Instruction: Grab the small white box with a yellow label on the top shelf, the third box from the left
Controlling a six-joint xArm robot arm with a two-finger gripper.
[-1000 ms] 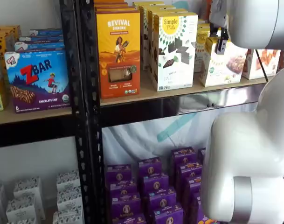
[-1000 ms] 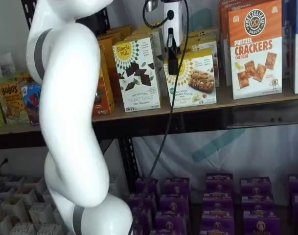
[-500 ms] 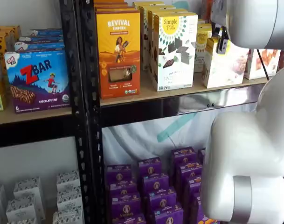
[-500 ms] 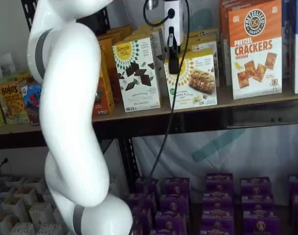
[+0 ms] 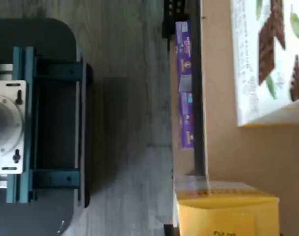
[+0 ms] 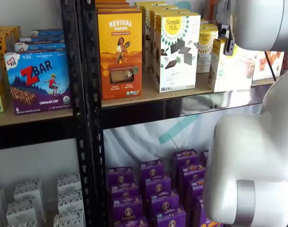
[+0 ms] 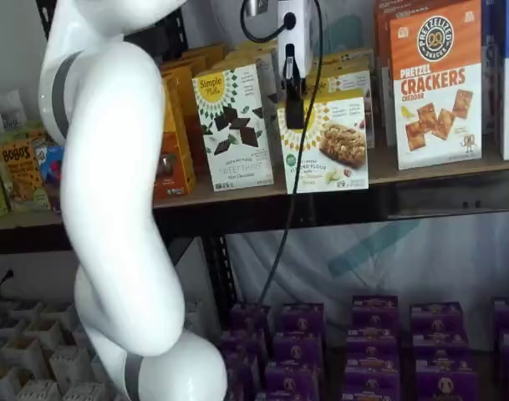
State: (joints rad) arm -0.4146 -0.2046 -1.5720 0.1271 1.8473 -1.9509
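Note:
The small white box [image 7: 328, 144], with a yellow sunburst logo and a baked-goods photo, is third in the front row of the top shelf [image 7: 438, 171]. It is out past the shelf's front rail and tilted a little. It looks blurred in a shelf view [image 6: 232, 71]. My gripper [image 7: 294, 104] comes down from above, and its black fingers are closed on the box's top left corner. The gripper also shows in a shelf view [image 6: 226, 46]. I cannot make out the small white box in the wrist view.
A taller white box with chocolate pieces [image 7: 234, 125] stands just left of it. An orange box [image 6: 120, 52] stands further left, and a pretzel crackers box [image 7: 435, 83] to the right. More cream-white boxes stand behind. Purple boxes [image 7: 363, 342] fill the lower shelf. My white arm [image 7: 120, 209] blocks the left side.
The small white box has come forward off the shelf with the gripper, over the front rail. In one shelf view it has shifted right and gone blurred.

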